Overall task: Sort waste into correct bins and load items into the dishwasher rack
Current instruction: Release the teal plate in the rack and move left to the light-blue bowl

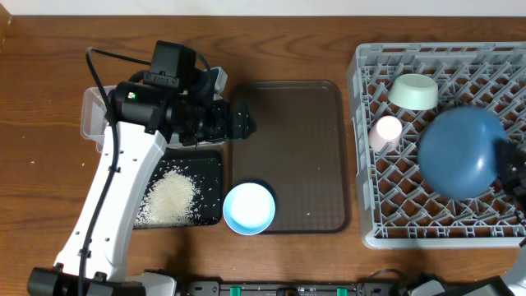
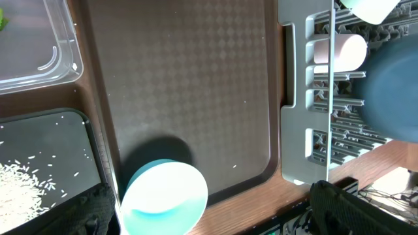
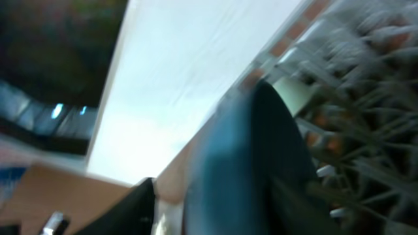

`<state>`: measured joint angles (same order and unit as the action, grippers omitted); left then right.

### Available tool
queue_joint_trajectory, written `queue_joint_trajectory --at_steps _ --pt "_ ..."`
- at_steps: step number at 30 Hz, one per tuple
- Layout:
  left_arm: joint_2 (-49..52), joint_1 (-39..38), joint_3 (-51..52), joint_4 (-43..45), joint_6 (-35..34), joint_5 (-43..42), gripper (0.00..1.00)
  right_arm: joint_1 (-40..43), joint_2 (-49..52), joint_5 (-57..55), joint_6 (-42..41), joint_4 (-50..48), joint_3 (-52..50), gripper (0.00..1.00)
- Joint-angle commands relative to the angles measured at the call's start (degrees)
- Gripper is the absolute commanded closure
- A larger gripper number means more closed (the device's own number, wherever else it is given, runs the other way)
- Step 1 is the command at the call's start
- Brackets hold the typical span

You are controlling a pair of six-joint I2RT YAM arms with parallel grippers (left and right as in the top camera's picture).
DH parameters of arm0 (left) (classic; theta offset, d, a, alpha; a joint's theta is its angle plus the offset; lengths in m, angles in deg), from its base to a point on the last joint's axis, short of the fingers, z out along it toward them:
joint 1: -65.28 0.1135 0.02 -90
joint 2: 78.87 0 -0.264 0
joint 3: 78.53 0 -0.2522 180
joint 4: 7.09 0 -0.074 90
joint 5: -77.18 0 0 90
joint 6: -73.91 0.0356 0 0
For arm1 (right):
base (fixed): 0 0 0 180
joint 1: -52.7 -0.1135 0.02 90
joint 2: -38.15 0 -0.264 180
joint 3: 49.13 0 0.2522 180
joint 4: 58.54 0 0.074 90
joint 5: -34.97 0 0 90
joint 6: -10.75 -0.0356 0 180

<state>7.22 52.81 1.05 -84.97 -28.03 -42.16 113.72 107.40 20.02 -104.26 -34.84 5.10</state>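
Looking down from overhead first, I see the large dark-blue plate (image 1: 462, 152) tilted on edge in the dishwasher rack (image 1: 378, 230), smeared by motion. The pink cup (image 1: 385, 132) lies just beside it and the mint-green bowl (image 1: 413, 91) is behind. My right hand (image 1: 511, 168) is a dark shape at the plate's far side, mostly cut off by the frame. My left hand (image 1: 244, 123) hovers over the brown tray (image 1: 296, 148). The small white bowl (image 1: 249, 207) sits at that tray's front left corner, and the rice (image 1: 168, 197) lies in the black tray (image 1: 209, 168).

From the left wrist, my fingers (image 2: 85, 215) stand wide apart with nothing between them, above the white bowl.

From the right wrist everything is blurred. The plate's dark rim fills the middle against the pegs, but I cannot tell whether the hand is clamped on it or apart.

I judge the step to be seating the plate. To do it well, I want its lower rim caught between two peg rows before I let go. Then I should back the hand out along the plate's face, away from the cup, so nothing tips.
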Motion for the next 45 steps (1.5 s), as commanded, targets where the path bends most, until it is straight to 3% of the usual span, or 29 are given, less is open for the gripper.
queue_joint_trajectory --at_steps 1,7,17,22,28,37,45 --pt "0.1 0.2 0.3 -0.1 0.5 0.5 0.02 1.3 0.1 -7.5 -8.3 -2.1 -0.3 0.36" --pt "0.1 0.2 0.3 -0.1 0.5 0.5 0.02 1.3 0.1 -18.1 -16.8 -5.5 -0.3 0.02" --pt "0.1 0.2 0.3 -0.1 0.5 0.5 0.02 0.0 -1.0 -19.2 -16.1 -9.9 -0.3 0.01" --pt "0.1 0.2 0.3 -0.1 0.5 0.5 0.02 -4.6 -2.9 -19.1 -12.7 -11.6 -0.3 0.01" --pt "0.1 0.2 0.3 -0.1 0.5 0.5 0.02 -19.2 -3.6 -19.1 -4.5 -12.0 0.1 0.01" --pt "0.1 0.2 0.3 -0.1 0.5 0.5 0.02 -48.1 -3.6 -21.6 6.0 -10.6 0.5 0.01" --pt "0.1 0.2 0.3 -0.1 0.5 0.5 0.02 -76.5 -3.5 -43.1 16.5 -1.5 0.5 0.01"
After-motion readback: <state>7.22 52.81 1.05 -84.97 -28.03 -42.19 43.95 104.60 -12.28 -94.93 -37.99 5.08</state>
